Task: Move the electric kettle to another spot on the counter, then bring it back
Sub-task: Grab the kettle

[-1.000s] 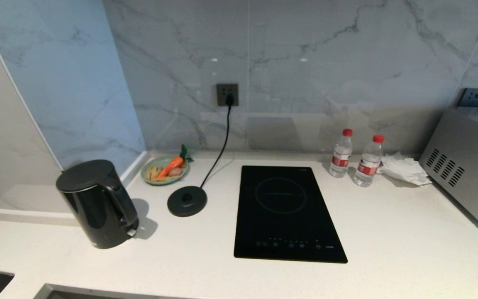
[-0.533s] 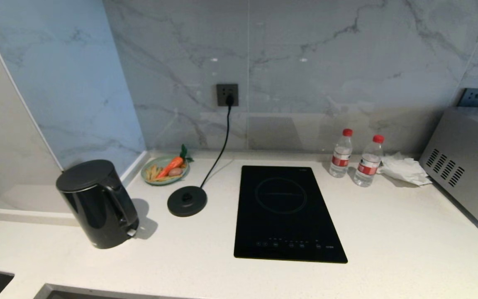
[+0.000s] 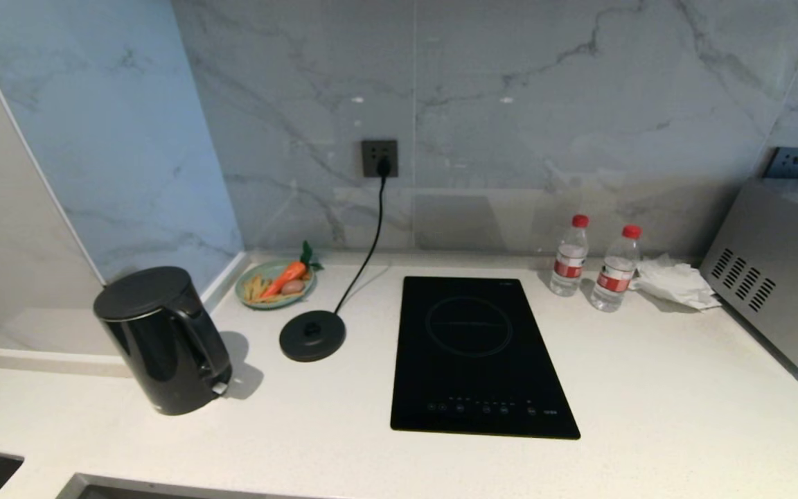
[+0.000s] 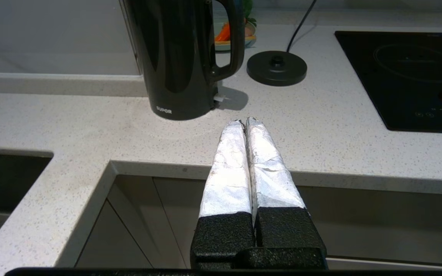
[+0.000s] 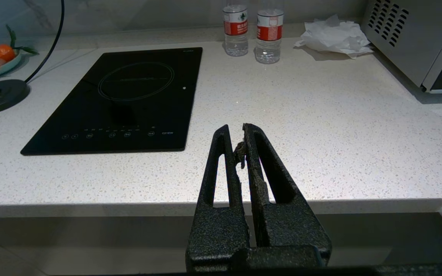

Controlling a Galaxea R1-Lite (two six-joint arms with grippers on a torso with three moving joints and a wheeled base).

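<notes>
1. Grey-veined marble wall (image 3: 510, 104) backs a white speckled worktop (image 3: 648, 402), with a dark socket (image 3: 379, 158) set in the wall.
2. At the worktop's left end stands the electric kettle (image 3: 163, 339), upright, lid on, its handle turned toward the hob; it sits directly on the worktop, off its base disc (image 3: 312, 335).
3. That corded base disc lies between the kettle and the black induction hob (image 3: 479, 357), apart from both, its cord running up to the socket.
4. Behind the disc, near the wall, is a green plate (image 3: 250, 294) with a carrot and other food.
5. Right of the hob stand two red-capped water bottles (image 3: 569, 256), then a crumpled white tissue (image 3: 672, 281) and a silver microwave (image 3: 780, 270).
6. The left hand (image 4: 245, 121), foil-wrapped fingers pressed together, hangs at the worktop's front edge, near the kettle but not touching it.
7. The right hand (image 5: 236, 132), fingers closed and empty, hangs at the front edge to the right of the hob.
</notes>
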